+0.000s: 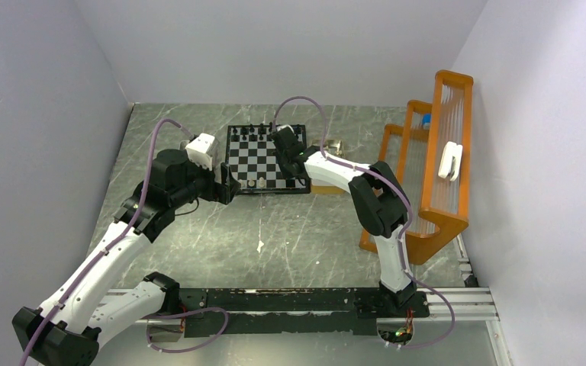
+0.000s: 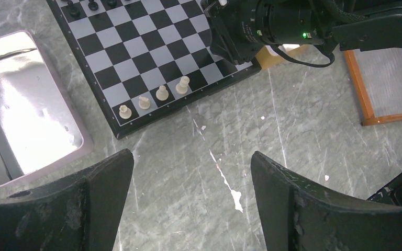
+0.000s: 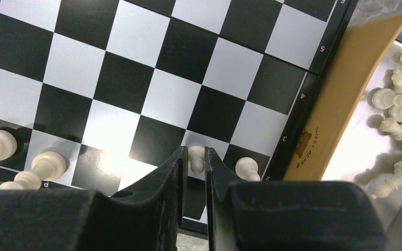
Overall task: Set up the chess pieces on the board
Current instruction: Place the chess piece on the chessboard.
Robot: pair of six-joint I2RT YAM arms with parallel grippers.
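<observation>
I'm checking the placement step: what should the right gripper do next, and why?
Probably open and lift straight up: the right gripper is closed on a white piece that looks seated on a square one row in from the board's edge, beside a second white piece.

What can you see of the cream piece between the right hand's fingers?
The cream piece is tiny, with a rounded head and a glossy, plastic-like look, probably a pawn. It stands upright on a white square of the board, near the dark frame at that edge. The right hand has its two black fingers close on either side; whether they press on it I cannot tell. Its base shows between them. Another cream pawn stands apart on the next square.
</observation>
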